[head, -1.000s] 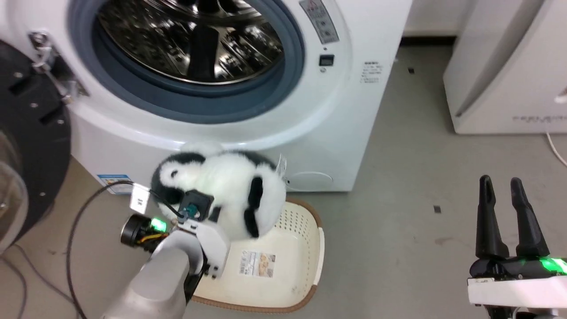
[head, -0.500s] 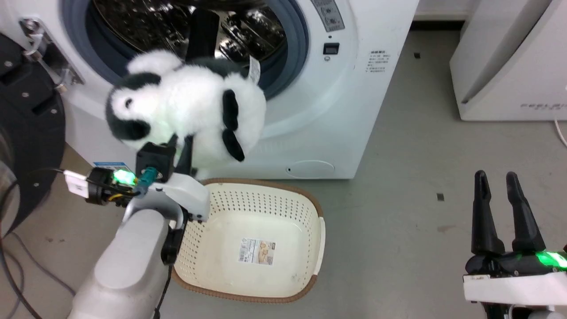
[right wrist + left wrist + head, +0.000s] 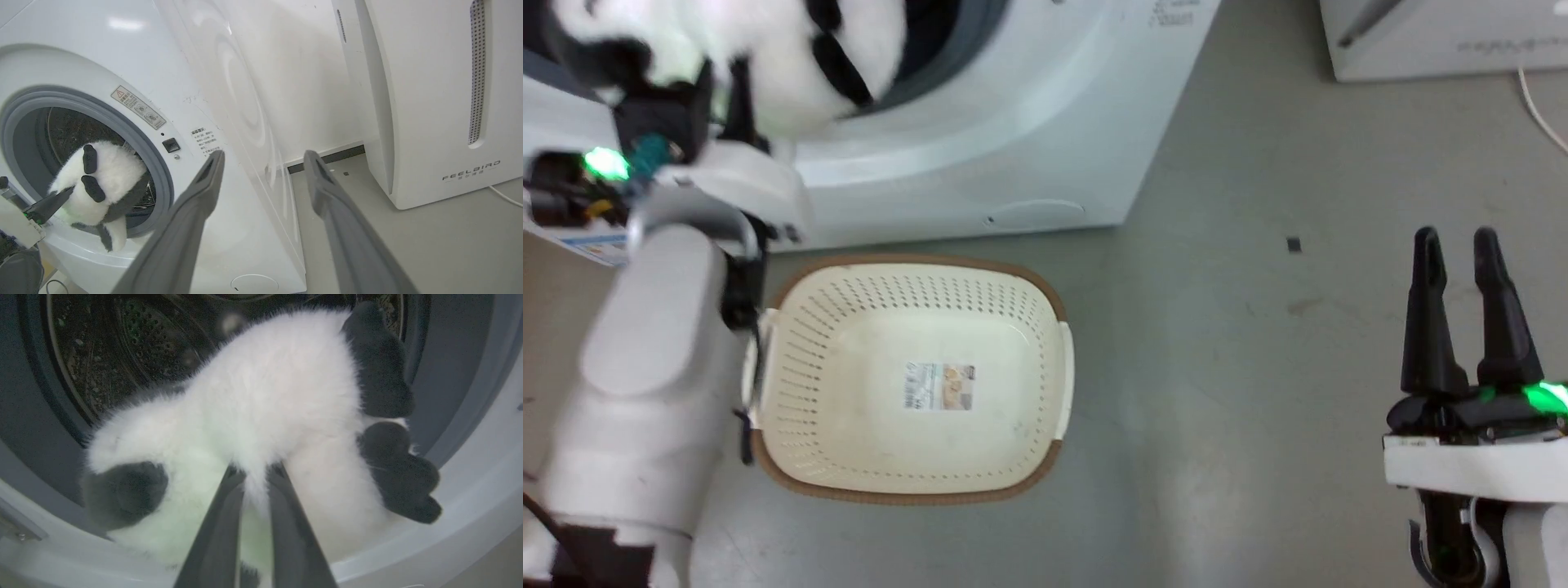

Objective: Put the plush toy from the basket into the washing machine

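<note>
As left claw (image 3: pixel 256 472) pinches plush toy (image 3: pixel 265 396), long axis crosswise, limbs rightward.

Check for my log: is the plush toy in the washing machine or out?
Halfway in: the plush toy sits in the washing machine opening, a leg over the gasket, left gripper shut on it.

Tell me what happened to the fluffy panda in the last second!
The left gripper lifted the fluffy black-and-white plush panda toy up from over the cream perforated plastic basket to the round mouth of the big white washing machine, its fingers clamped on it throughout. The basket stayed on the floor, empty; the right gripper stayed open and idle.
</note>
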